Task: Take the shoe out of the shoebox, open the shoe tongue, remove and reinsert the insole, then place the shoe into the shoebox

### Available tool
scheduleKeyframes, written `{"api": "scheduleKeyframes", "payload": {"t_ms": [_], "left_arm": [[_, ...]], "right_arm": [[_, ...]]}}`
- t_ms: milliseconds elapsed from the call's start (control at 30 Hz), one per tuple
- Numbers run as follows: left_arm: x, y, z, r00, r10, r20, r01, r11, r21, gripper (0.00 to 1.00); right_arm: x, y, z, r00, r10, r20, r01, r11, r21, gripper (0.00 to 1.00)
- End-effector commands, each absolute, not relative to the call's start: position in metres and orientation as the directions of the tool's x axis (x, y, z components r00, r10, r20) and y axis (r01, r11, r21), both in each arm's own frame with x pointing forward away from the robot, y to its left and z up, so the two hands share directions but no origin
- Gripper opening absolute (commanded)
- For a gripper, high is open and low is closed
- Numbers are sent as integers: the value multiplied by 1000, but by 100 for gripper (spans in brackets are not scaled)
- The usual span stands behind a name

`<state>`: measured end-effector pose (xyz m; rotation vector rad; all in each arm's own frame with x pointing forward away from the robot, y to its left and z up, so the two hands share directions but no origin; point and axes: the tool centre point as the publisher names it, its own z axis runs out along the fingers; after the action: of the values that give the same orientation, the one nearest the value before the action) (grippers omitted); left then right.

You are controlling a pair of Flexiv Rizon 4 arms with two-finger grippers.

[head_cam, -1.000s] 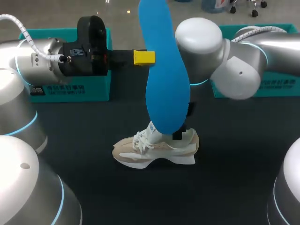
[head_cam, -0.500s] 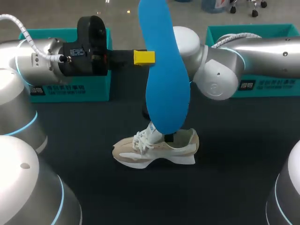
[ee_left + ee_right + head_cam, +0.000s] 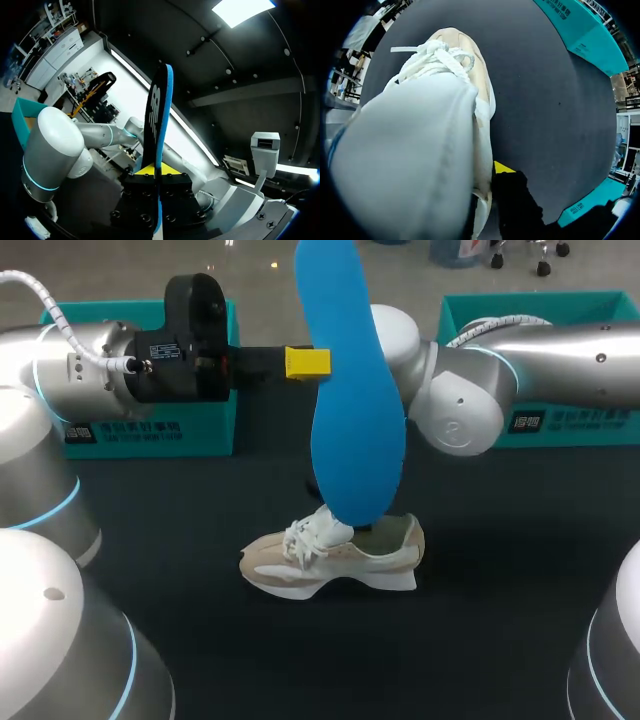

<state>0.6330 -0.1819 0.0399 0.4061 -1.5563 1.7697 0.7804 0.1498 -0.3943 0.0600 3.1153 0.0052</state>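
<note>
Head view, nearest first: a beige sneaker stands on its sole on the dark table, toe toward my left. Its heel opening is in view just right of the lower end of the blue insole, which the left gripper holds upright, clamped from both sides. The right gripper sits at the sneaker's collar beside the white tongue; whether it grips anything cannot be told. Farthest back, the left shoebox and the right shoebox, both teal, sit well apart.

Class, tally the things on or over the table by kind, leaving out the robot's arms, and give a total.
Shoe: 1
Insole: 1
Teal boxes: 2
Total: 4
</note>
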Motion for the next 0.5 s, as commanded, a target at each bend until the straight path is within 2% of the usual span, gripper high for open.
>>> {"api": "scheduleKeyframes", "payload": {"t_ms": [33,367,500], "left_arm": [[632,-182,39,-682,313,661,-696,0,-718,0],[632,-182,39,-682,313,661,-696,0,-718,0],[632,-182,39,-682,313,661,-696,0,-718,0]], "right_arm": [[780,150,-394,-999,39,-27,39,999,3,0],[777,151,-392,-999,42,-16,42,999,-2,0],[767,152,-386,-990,141,11,141,990,9,0]]}}
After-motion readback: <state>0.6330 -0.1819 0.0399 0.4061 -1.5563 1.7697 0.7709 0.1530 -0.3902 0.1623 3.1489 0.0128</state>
